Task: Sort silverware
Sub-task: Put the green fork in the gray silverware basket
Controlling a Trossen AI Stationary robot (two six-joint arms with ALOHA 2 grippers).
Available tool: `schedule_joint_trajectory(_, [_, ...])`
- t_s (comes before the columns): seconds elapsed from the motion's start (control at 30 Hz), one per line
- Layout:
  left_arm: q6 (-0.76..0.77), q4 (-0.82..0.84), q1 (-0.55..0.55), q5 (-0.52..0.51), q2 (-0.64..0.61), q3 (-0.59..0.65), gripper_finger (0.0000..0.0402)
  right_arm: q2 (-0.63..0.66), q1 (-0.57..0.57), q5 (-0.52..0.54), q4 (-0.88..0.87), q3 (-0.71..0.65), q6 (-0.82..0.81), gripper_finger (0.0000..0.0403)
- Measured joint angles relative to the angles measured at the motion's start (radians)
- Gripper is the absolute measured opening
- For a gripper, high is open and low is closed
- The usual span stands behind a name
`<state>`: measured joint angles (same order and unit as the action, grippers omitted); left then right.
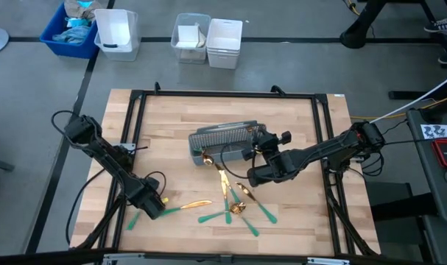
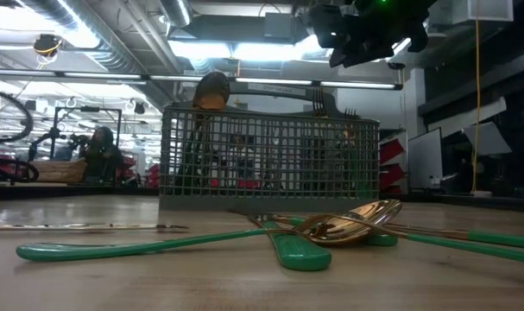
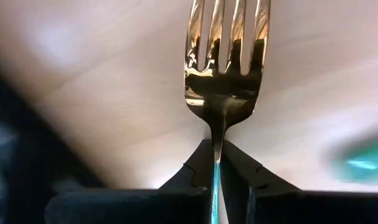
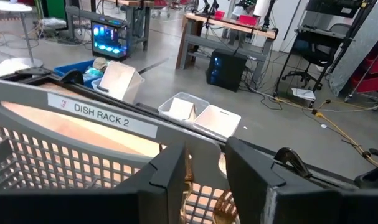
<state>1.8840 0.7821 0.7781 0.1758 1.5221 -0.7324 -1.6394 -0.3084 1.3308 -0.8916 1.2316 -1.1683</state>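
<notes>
Wood table (image 1: 171,132) w/ black frame. On it: grey mesh caddy (image 1: 227,140) center; loose silverware (image 1: 230,206) near edge, teal handles splayed, gold heads crossing.

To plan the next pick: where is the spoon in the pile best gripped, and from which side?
Grip the spoon by its teal handle, which seems to run out toward the left arm's side, flat on the table and clear of the pile. Come from above, fingers across it. The bowl is rounded and rests on other handles, so a grip there would likely slip.
</notes>
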Motion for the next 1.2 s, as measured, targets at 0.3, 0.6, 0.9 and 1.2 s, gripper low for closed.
schedule_joint_trajectory(0.3, [-0.069,-0.168,-0.012,-0.306,-0.144,-0.039,0.0006,0.08,0.0,-0.075,-0.075,0.0,0.0,0.0115])
schedule_joint_trajectory(0.6, [-0.501,-0.562,-0.145,-0.61,-0.194,-0.039,0.0005,0.179,0.0,-0.118,-0.155,0.0,0.055,0.0115])
schedule_joint_trajectory(0.9, [-1.294,-1.219,-0.401,-0.611,-0.191,-0.04,0.0004,0.233,0.0,-0.183,-0.158,0.0,0.181,0.0115])
schedule_joint_trajectory(1.2, [-1.711,-1.565,-0.655,-0.561,-0.053,-0.056,0.0007,0.252,0.0,-0.216,-0.161,0.0,0.209,0.0115])
